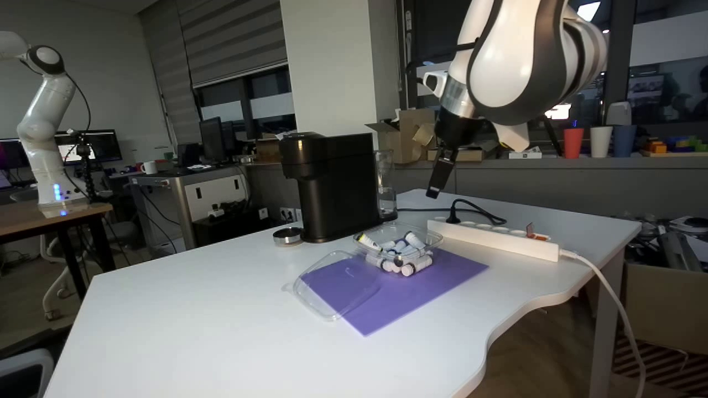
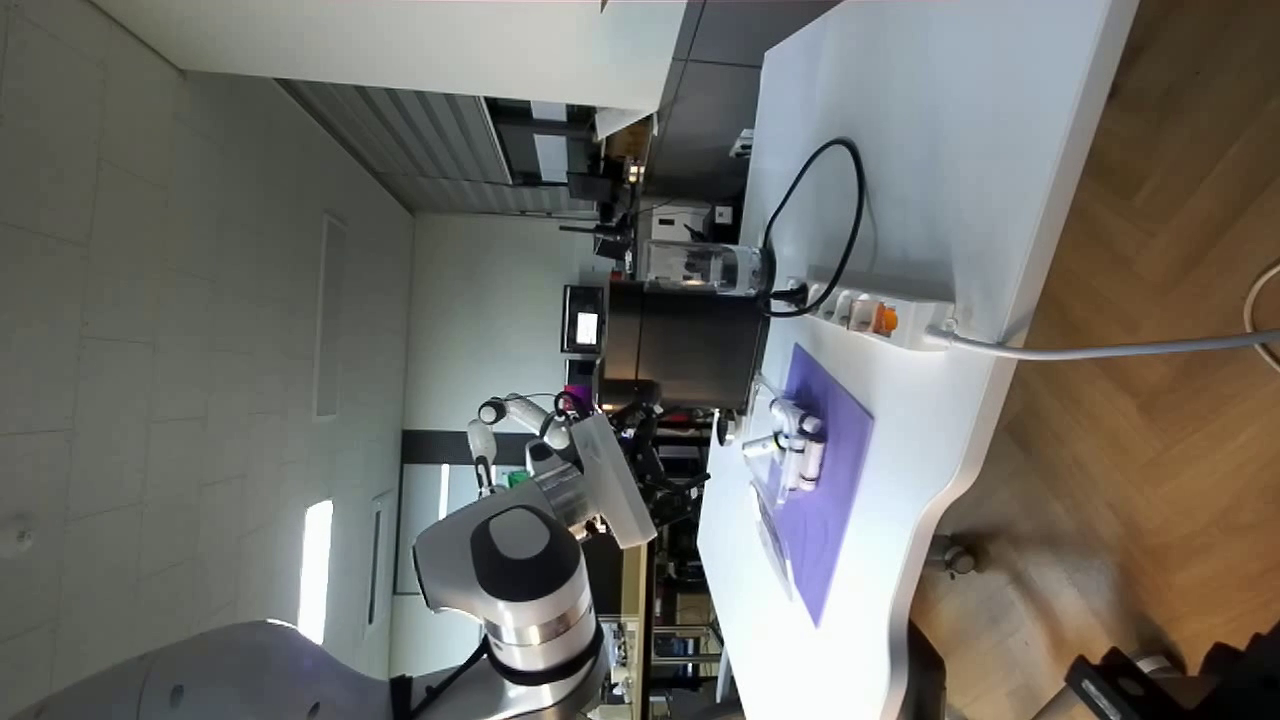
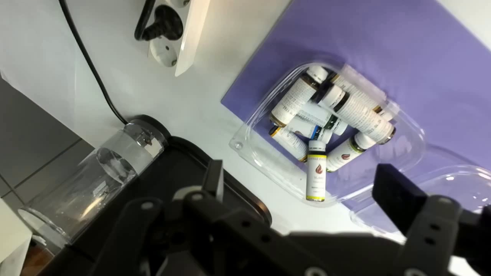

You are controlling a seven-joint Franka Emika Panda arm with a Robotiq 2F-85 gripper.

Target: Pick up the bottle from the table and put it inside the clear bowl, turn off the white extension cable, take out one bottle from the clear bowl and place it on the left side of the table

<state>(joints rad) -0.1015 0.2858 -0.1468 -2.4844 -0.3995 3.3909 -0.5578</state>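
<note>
The clear bowl (image 1: 436, 239) stands on the white table (image 1: 193, 320), partly on a purple sheet, and holds several small white-labelled bottles. One bottle (image 3: 316, 172) with yellow bands leans on the bowl's rim; it also shows in an exterior view (image 1: 368, 241). The white extension cable (image 1: 492, 241) lies behind the bowl with a black plug in it. Its orange switch part (image 2: 885, 319) shows; I cannot tell on or off. My gripper (image 3: 301, 183) is open and empty, its fingers wide apart. It hangs above the table's far side in an exterior view (image 1: 440, 177).
A black machine (image 1: 337, 188) with a clear tank (image 3: 103, 176) stands beside the bowl. A clear lid (image 1: 332, 287) lies on the purple sheet (image 1: 442, 287) and table. A round metal tin (image 1: 287, 236) sits near the machine. A black cord (image 2: 858, 190) loops behind.
</note>
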